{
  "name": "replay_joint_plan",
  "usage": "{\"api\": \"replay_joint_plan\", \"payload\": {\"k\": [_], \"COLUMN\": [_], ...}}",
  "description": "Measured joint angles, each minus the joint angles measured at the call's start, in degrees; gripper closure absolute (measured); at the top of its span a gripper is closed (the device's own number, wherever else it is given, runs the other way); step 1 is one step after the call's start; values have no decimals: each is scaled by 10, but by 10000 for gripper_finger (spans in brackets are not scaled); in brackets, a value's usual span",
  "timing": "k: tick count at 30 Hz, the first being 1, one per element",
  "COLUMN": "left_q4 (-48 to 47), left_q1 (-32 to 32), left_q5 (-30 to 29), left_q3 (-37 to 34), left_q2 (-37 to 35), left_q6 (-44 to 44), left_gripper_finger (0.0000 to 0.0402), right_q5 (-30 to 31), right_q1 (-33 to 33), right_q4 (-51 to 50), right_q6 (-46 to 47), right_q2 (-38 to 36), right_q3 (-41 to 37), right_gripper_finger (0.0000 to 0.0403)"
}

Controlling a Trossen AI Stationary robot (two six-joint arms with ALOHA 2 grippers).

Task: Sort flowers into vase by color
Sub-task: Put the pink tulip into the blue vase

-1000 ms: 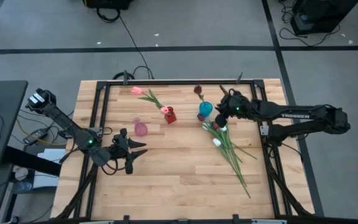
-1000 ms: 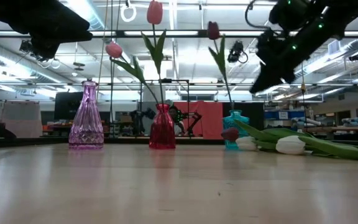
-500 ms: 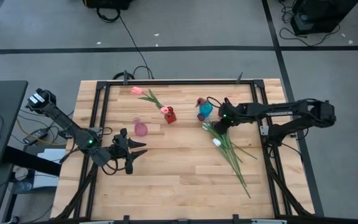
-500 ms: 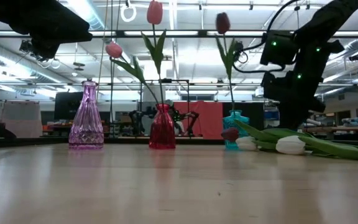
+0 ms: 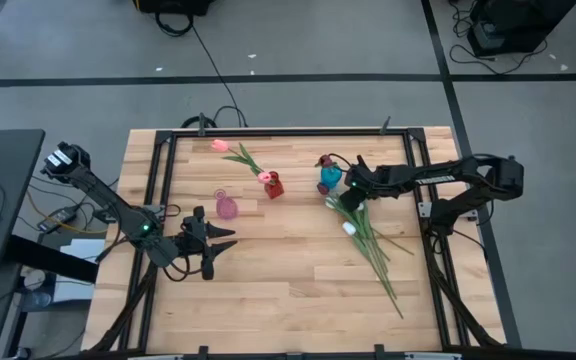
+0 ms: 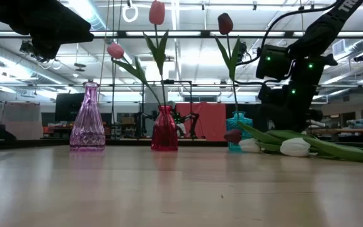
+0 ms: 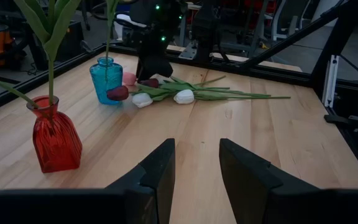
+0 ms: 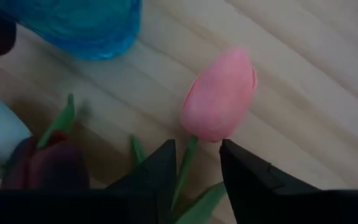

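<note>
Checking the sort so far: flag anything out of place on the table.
The purple vase stands empty, and a bundle of tulips lies flat, unsorted, beside the blue vase. Nothing looks spilled or tipped.

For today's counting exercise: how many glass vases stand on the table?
3: a purple vase nearest the left arm, a red vase in the middle, a blue vase beside the loose tulips.

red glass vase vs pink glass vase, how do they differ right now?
The short, squat red glass vase holds two pink tulips on long green stems; the taller, slimmer pink glass vase holds none. In the high view the red vase stands between the pink vase and the blue glass vase, nearer the table's far edge. Both are translucent, narrow-necked, upright on the wooden table.
</note>
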Motion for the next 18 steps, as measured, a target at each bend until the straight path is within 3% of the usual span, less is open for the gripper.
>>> {"api": "replay_joint_plan", "payload": {"k": [9,13,18], "left_q4": [0,0,0], "left_q1": [0,0,0], "left_q5": [0,0,0], "left_q3": [0,0,0], "left_q2": [0,0,0], "left_q6": [0,0,0], "left_gripper_finger": [270,270,270], "right_q5": [-20,-17,11], "right_q1": [-17,-18,-21], "right_q4": [8,4,4], "right_q6": [0,-18,-24], "right_q2": [44,9,-78], "right_q3": [4,-1,3], "right_gripper_finger": [351,390,382]}}
